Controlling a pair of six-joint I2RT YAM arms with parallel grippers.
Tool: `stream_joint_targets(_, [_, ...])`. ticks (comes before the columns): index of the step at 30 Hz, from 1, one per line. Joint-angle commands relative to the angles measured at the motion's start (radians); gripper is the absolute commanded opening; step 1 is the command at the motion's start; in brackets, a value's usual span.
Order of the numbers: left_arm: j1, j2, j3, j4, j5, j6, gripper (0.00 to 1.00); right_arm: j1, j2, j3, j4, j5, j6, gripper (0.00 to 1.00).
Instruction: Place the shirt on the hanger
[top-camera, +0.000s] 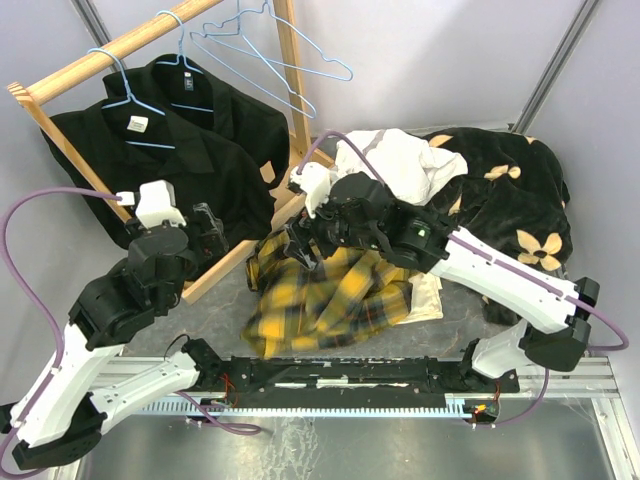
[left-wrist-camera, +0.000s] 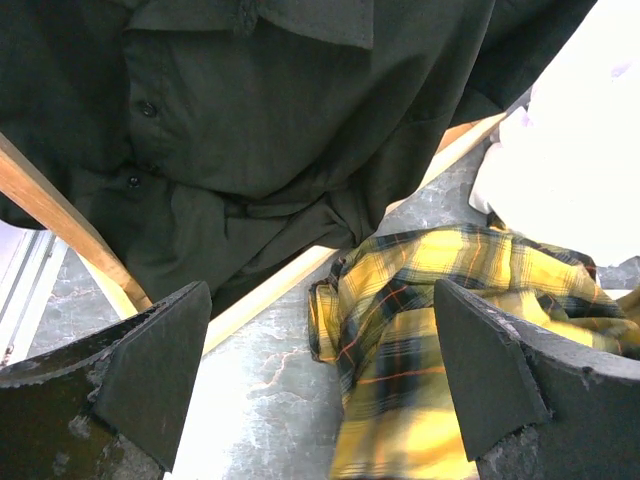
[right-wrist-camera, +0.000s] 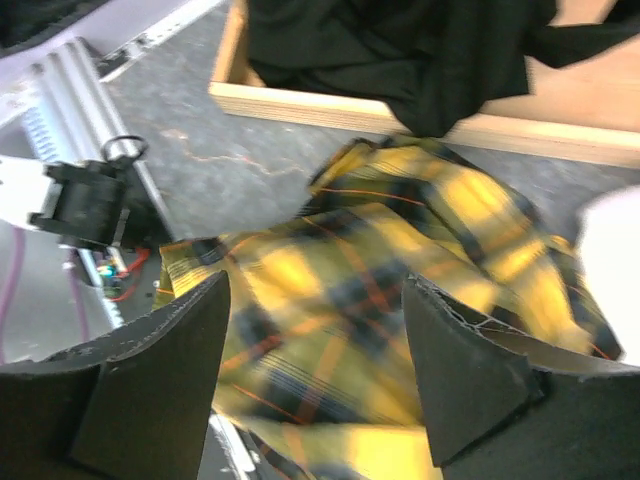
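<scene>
Finds the shirt (top-camera: 325, 300) crumpled in a heap on the grey table (top-camera: 212, 322), just in front of the wooden rack (top-camera: 130, 45), with a cream-white shirt (top-camera: 400, 165) and a dark flowered blanket (top-camera: 510, 195) bunched behind it. Places the right gripper (top-camera: 298, 245) over the heap's far left corner, well above the cloth, jaws spread apart and clamped on nothing. From the right wrist, sees both fingers (right-wrist-camera: 160, 385) standing wide, with blurred yellow-and-black plaid filling the gap beneath them; the tips do not touch the fabric. Places the left gripper (top-camera: 212, 232) off to the shirt's left, near the rack's lower beam (left-wrist-camera: 270, 300), clear of the cloth, jaws likewise gaping and empty. From the left wrist, sees the plaid's edge low and to the right, nearer the right-hand finger (left-wrist-camera: 495, 370), with bare table under most of the gap and a hanging black shirt (left-wrist-camera: 280, 110) above. Locates the hanger (top-camera: 280, 55), one of several thin light-blue ones, up on the rack's top bar, bare, beside two others carrying black shirts, well apart from the plaid heap and from both grippers.
</scene>
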Motion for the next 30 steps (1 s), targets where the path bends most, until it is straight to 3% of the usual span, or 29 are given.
stream_joint_targets(1, [0.002, 0.029, -0.022, 0.042, 0.022, -0.001, 0.98, -0.006, -0.112, 0.005, -0.095, 0.202, -0.096, 0.78])
stream_joint_targets(10, [0.001, 0.084, -0.060, 0.109, 0.192, 0.079, 0.96, -0.029, -0.246, -0.116, -0.184, 0.398, -0.102, 0.82])
stream_joint_targets(16, [0.002, 0.125, -0.087, 0.102, 0.229, 0.086, 0.95, -0.054, -0.295, -0.251, -0.193, 0.383, -0.020, 0.84])
stream_joint_targets(23, [0.002, 0.110, -0.097, 0.104, 0.229, 0.085, 0.95, -0.055, -0.359, -0.403, -0.141, 0.286, -0.122, 0.88])
stream_joint_targets(30, [0.002, 0.106, -0.107, 0.105, 0.229, 0.083, 0.95, -0.054, -0.376, -0.465, -0.094, -0.021, -0.277, 0.87])
